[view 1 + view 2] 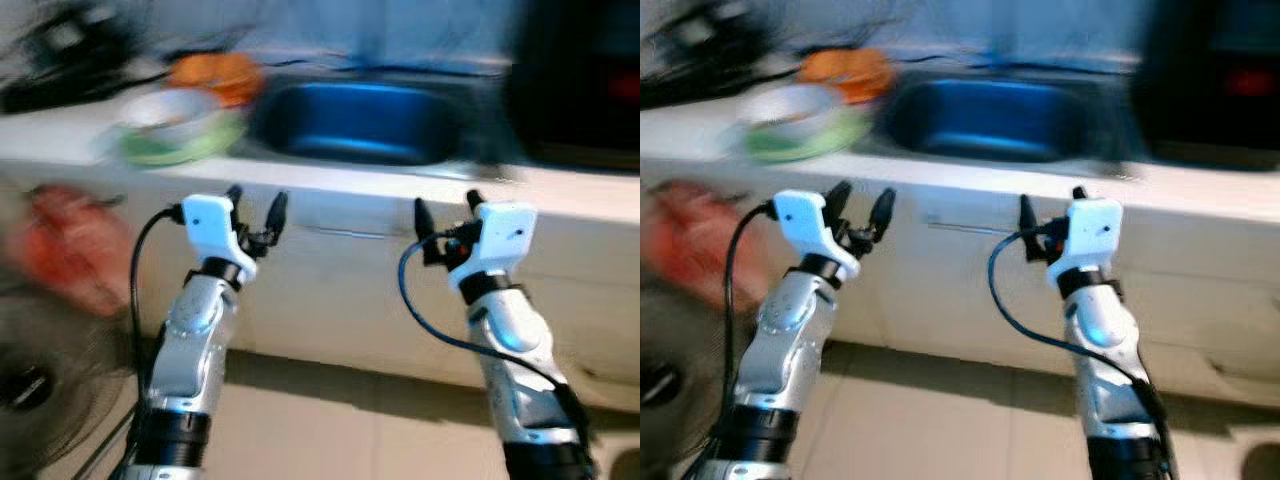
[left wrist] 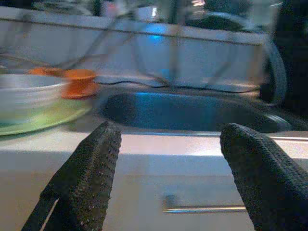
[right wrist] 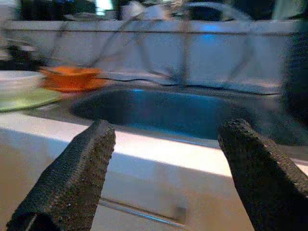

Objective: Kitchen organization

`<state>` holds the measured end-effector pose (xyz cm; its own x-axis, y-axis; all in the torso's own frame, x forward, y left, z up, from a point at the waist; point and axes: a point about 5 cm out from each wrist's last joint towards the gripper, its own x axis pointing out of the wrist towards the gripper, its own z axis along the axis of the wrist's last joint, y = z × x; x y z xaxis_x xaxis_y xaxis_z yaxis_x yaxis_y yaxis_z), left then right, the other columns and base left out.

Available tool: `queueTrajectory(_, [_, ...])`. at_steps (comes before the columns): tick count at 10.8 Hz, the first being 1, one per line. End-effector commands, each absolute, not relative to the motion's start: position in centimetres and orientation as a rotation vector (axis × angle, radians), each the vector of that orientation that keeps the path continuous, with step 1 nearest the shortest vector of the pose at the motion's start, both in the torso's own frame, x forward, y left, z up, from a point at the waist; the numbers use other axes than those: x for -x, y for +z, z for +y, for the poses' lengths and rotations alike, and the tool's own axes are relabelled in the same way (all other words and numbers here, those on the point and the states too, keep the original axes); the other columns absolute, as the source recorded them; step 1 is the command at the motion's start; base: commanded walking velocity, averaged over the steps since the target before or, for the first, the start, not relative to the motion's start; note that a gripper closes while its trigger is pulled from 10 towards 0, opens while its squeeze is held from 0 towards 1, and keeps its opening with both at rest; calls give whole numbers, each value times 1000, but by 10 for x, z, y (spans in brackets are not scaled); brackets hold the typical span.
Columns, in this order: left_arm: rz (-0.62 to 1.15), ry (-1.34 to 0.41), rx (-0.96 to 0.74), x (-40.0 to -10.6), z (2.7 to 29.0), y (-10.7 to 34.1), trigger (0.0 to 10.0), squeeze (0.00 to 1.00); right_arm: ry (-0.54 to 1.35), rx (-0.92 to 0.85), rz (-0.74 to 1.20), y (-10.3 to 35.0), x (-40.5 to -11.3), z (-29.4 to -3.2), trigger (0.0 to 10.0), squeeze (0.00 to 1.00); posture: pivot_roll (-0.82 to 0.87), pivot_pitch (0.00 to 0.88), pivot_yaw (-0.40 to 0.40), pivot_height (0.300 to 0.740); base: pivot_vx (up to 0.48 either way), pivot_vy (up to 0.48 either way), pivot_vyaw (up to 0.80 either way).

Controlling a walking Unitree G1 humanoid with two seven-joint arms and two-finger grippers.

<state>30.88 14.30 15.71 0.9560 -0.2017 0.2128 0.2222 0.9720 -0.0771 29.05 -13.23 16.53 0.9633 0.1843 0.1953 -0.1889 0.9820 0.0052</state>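
A white counter (image 1: 330, 195) with a dark blue sink (image 1: 355, 122) runs across the blurred view. Left of the sink a white bowl (image 1: 165, 112) sits on a green plate (image 1: 185, 147), with an orange dish (image 1: 212, 75) behind them. My left gripper (image 1: 257, 212) is held up open in front of the counter edge, below the plate and the sink's left end. My right gripper (image 1: 446, 215) is also open, raised in front of the counter below the sink's right end. Neither holds anything. The left wrist view shows the bowl (image 2: 24, 98) and the sink (image 2: 183, 111) beyond the fingers (image 2: 91, 178).
A drawer handle (image 1: 345, 233) runs along the cabinet front between the grippers. Something red (image 1: 70, 245) hangs blurred at the left. A dark appliance (image 1: 580, 85) stands on the counter at the right. Dark objects (image 1: 70, 55) lie at the back left. Tiled floor (image 1: 340, 420) lies below.
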Motion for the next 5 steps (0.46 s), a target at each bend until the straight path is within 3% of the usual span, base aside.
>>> queueTrajectory(1, [-220, -227, 106, -311, 139, 163, 10000, 0, 157, -29, -184, 165, -290, -137, 10000, 0, 5, 0, 32, 740, 244, 412, 0])
queueTrajectory(2, [-204, -210, 114, -312, 141, 161, 10000, 0, 136, -54, -184, 167, -292, -137, 10000, 0, 5, 0, 32, 740, 0, 409, 0])
queueTrajectory(5, [-207, -216, 98, -312, 139, 162, 10000, 0, 126, 21, -186, 165, -290, -135, 10000, 0, 5, 0, 32, 740, 0, 0, 0])
